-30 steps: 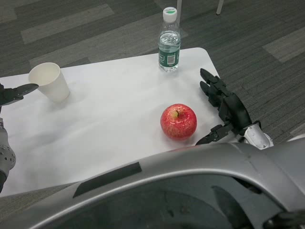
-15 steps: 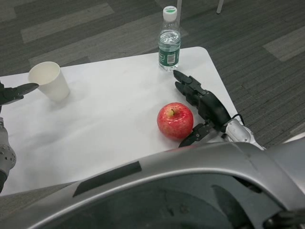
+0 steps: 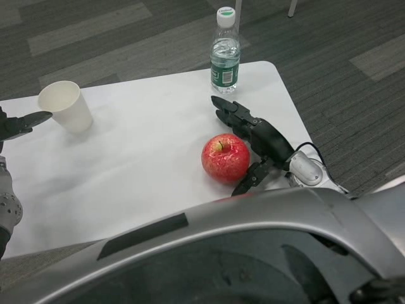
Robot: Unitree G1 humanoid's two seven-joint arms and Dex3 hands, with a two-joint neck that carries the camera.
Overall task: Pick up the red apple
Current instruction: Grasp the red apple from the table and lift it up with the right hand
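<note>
One red apple [image 3: 225, 158] sits stem-up on the white tabletop [image 3: 145, 152], toward its near right corner. Right hand [image 3: 256, 142] lies just beside the apple on its right, fingers spread: upper fingers reach past the apple's far side, thumb sits low against its near right flank; nothing gripped, apple resting on the tabletop. Left hand [image 3: 16, 123] at the tabletop's left edge, fingers apart, holding nothing. Paper cup [image 3: 65, 107] near the far left corner. Water bottle [image 3: 224, 54] upright at the far right edge.
</note>
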